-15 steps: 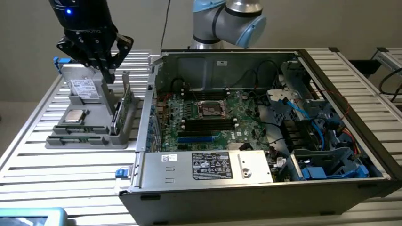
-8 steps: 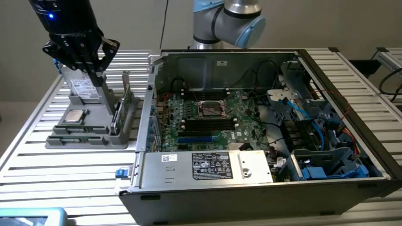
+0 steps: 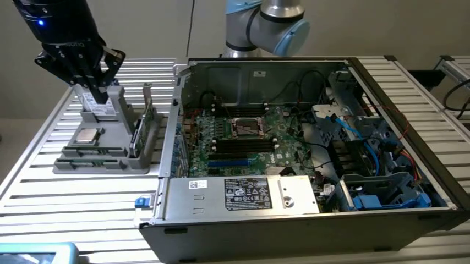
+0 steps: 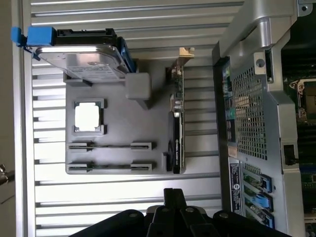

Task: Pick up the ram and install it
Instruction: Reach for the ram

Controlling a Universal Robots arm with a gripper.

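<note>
A ram (image 4: 109, 146) stick stands on edge in a slot of the grey holder block (image 4: 118, 118), and a second one (image 4: 109, 168) sits in the slot beside it. In the exterior view the ram (image 3: 96, 160) sits at the front of that block (image 3: 110, 165), on the exterior view's left. My black gripper (image 3: 98, 94) hangs above the back of the block, over the upright hard drive (image 3: 101, 107). In the wrist view the gripper (image 4: 174, 193) is shut, its fingers pressed together with nothing between them, well clear of the ram.
The block also carries a silver processor chip (image 4: 88, 117), a hard drive (image 4: 84, 57) with blue rails and an upright card (image 4: 176, 128). The open computer case (image 3: 264, 59) fills the exterior view's right, with black and blue slots (image 3: 239, 147) on its motherboard. A slatted metal table (image 3: 74, 203) lies underneath.
</note>
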